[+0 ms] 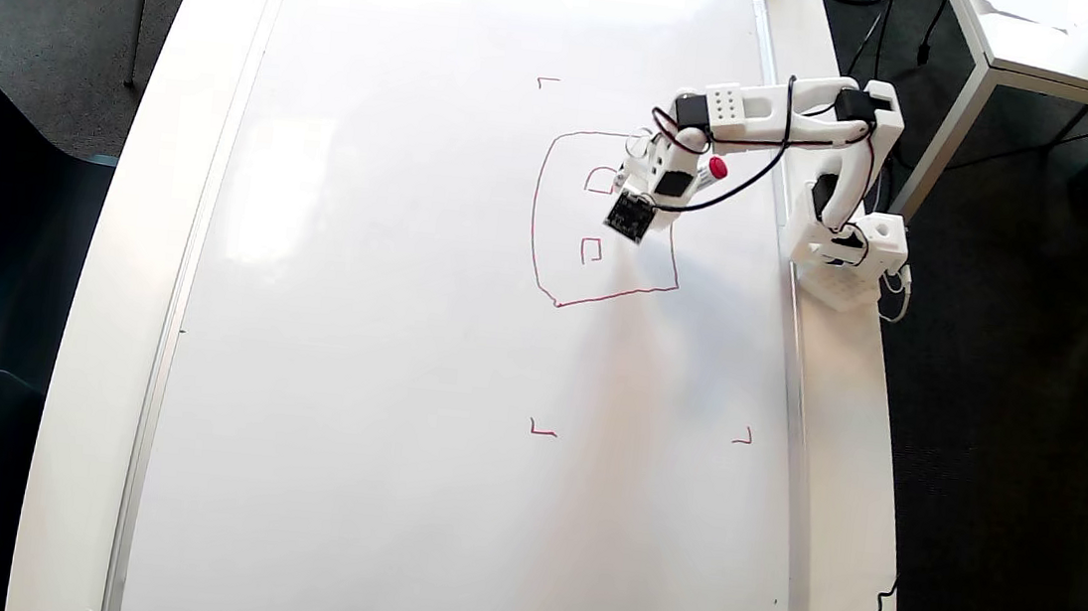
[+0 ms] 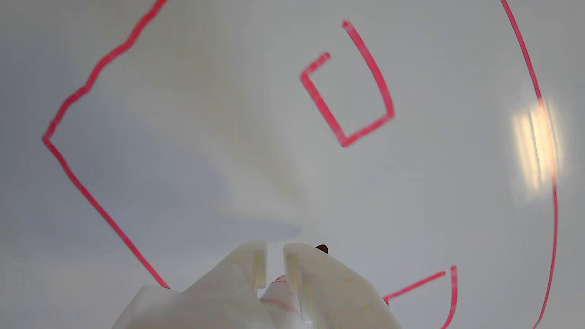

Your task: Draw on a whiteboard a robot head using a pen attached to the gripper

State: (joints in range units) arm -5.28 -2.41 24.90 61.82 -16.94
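- In the overhead view we see the whiteboard (image 1: 382,330) first, a large glossy white rectangle in a thin silver frame, its surface catching soft reflections; it lies flat on a white table (image 1: 105,303) and covers most of it.
- On the board we make out small red corner marks (image 1: 542,430), thin and angular, well apart from one another.
- The robot head (image 1: 550,246) sits in the board's upper right part in that view: a wobbly thin red outline, rounded at the top and angled at the bottom, with two small unfinished squares showing inside it.
- In the wrist view the same drawing (image 2: 365,82) reads as bright red strokes on smooth white, one small square open on its upper side, another partly drawn at the lower right.
- The gripper (image 1: 635,170) is white printed plastic with black servos, black cables and a small black square board; it hovers over the drawing's upper right part.
- In the wrist view its fingers (image 2: 269,274) stand close together, clamped around the pen (image 2: 322,248), whose dark red tip peeks out just beside them.
- The pen's red cap end (image 1: 717,168) shows in the overhead view.
- We read no writing or brand anywhere.
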